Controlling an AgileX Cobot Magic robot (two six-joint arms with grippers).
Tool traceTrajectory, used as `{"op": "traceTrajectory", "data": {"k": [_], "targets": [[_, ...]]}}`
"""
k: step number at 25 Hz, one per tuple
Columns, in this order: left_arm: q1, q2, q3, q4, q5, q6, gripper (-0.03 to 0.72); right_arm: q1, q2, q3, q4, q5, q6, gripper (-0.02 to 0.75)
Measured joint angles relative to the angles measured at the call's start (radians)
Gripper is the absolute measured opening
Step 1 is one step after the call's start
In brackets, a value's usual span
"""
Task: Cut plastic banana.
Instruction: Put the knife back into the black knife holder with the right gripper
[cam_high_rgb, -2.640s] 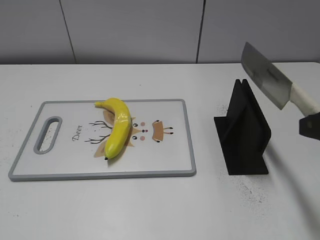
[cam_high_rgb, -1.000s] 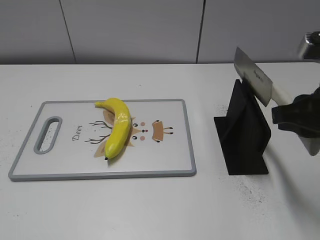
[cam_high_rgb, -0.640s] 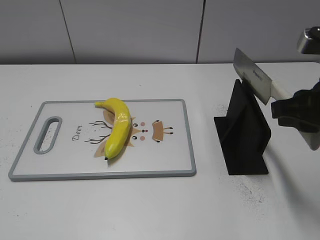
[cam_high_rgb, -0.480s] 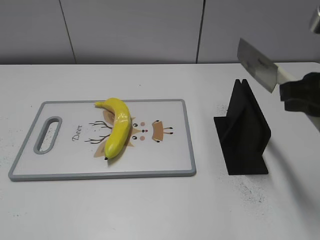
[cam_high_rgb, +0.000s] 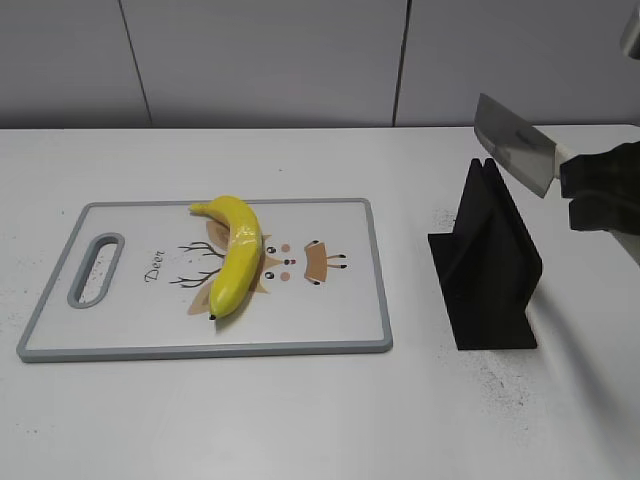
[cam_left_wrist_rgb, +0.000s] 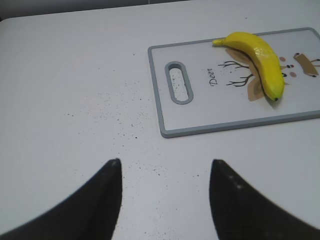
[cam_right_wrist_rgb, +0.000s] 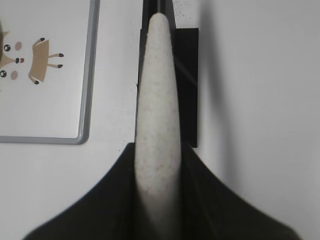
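Note:
The yellow plastic banana (cam_high_rgb: 235, 255) lies on the white cutting board (cam_high_rgb: 340, 320), near its middle; it also shows in the left wrist view (cam_left_wrist_rgb: 260, 55). My right gripper (cam_high_rgb: 590, 185) is shut on the white handle (cam_right_wrist_rgb: 157, 110) of a cleaver. The steel blade (cam_high_rgb: 515, 145) hangs just above the slot of the black knife stand (cam_high_rgb: 490, 260). My left gripper (cam_left_wrist_rgb: 165, 165) is open and empty above bare table, near the board's handle end (cam_left_wrist_rgb: 177, 82); it is outside the exterior view.
The cutting board has a grey rim, a handle slot (cam_high_rgb: 95, 270) on the left and a deer drawing. The black stand (cam_right_wrist_rgb: 187, 75) sits to the right of the board. The white table carries dark specks. A grey wall lies behind.
My right gripper stayed shut on the cleaver's handle and moved the blade toward the black stand's slot. The banana and board have not moved.

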Motion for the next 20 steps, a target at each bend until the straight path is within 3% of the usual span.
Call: {"op": "traceTrajectory", "data": {"k": [17, 18, 20], "targets": [[0.0, 0.0, 0.0, 0.0, 0.0, 0.0, 0.534, 0.0, 0.108, -0.009, 0.07, 0.037, -0.024, 0.164], [0.0, 0.0, 0.0, 0.0, 0.0, 0.0, 0.534, 0.0, 0.11, -0.009, 0.076, 0.037, -0.042, 0.177], [0.0, 0.0, 0.0, 0.0, 0.0, 0.0, 0.534, 0.0, 0.11, -0.009, 0.096, 0.036, -0.092, 0.297]]}}
